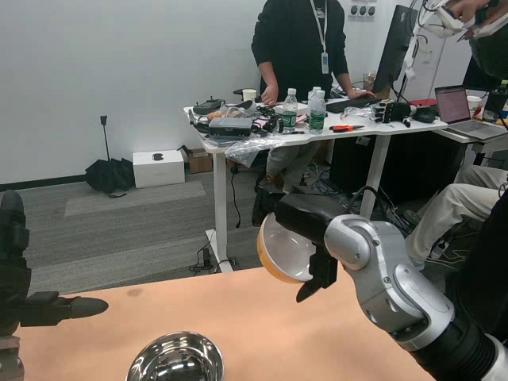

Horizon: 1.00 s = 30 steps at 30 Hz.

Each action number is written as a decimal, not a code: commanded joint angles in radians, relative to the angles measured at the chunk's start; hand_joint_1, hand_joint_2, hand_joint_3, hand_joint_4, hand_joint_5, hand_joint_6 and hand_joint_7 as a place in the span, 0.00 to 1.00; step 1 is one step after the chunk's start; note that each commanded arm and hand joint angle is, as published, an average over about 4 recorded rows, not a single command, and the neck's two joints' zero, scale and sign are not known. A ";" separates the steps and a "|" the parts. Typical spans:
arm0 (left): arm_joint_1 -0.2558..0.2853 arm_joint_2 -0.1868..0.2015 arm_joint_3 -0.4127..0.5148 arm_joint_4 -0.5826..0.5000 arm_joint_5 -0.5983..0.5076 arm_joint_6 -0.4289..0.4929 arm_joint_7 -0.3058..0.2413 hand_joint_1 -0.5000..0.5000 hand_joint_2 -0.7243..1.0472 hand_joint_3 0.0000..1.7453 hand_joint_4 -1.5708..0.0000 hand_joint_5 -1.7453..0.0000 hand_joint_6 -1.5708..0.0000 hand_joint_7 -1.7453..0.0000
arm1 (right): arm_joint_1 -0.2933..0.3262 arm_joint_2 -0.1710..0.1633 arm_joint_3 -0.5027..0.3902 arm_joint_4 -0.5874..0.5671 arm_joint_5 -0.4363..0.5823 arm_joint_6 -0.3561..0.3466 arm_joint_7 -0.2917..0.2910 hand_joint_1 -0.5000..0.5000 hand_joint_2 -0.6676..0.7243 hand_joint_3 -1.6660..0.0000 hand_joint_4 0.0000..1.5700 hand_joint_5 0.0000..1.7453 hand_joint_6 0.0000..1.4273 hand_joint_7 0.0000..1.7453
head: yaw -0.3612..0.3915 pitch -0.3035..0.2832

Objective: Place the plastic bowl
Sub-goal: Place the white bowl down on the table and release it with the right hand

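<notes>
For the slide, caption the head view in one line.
Right hand holds the tilted plastic bowl above the table, near a metal bowl.

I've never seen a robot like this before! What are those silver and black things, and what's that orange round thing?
You are looking through the robot's own eyes: the one camera sits in its head, looking forward and down at a table. The silver tube on the right is its right arm, ending in a black right robot hand. That hand holds a plastic bowl, orange outside and white inside, tipped on its side above the table's far edge. The left robot hand waits at the left edge, holding nothing. A shiny metal bowl sits on the table near the bottom. Behind, a person stands at a cluttered white desk.
</notes>
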 commanded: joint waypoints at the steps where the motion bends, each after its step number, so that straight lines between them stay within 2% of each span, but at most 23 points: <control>1: 0.010 0.002 0.001 -0.013 -0.004 -0.003 0.000 0.00 0.35 0.00 1.00 1.00 1.00 1.00 | -0.001 -0.015 0.003 0.000 0.004 0.005 0.001 0.00 0.05 0.05 0.29 0.94 0.04 0.94 | 0.001 -0.001; 12: 0.010 0.000 0.002 -0.013 -0.004 -0.003 0.000 0.00 0.35 0.01 1.00 1.00 1.00 1.00 | -0.005 -0.020 0.016 0.009 0.005 0.005 0.001 0.00 0.05 0.05 0.29 0.94 0.04 0.94 | 0.000 -0.005; 19: 0.010 0.000 0.003 -0.013 -0.004 -0.003 0.000 0.00 0.35 0.00 1.00 1.00 1.00 1.00 | -0.015 -0.041 0.093 0.031 0.027 0.005 0.001 0.00 0.05 0.05 0.29 0.94 0.04 0.96 | 0.002 -0.015; 23: 0.011 0.000 0.004 -0.013 -0.004 -0.003 0.000 0.00 0.35 0.05 1.00 1.00 1.00 1.00 | -0.015 -0.053 0.130 0.043 0.041 0.005 0.001 0.00 0.05 0.05 0.29 0.94 0.04 0.95 | 0.000 -0.025; 27: 0.011 0.000 0.004 -0.013 -0.004 -0.003 0.000 0.00 0.35 0.00 1.00 1.00 1.00 1.00 | -0.009 -0.069 0.165 0.043 0.056 0.014 0.002 0.00 0.05 0.05 0.29 0.94 0.04 0.96 | 0.001 -0.039; 30: 0.012 0.000 0.005 -0.013 -0.005 -0.003 0.000 0.00 0.35 0.00 1.00 1.00 1.00 1.00 | 0.013 -0.082 0.184 0.043 0.069 0.031 0.005 0.00 0.05 0.05 0.29 0.94 0.04 0.93 | 0.000 -0.076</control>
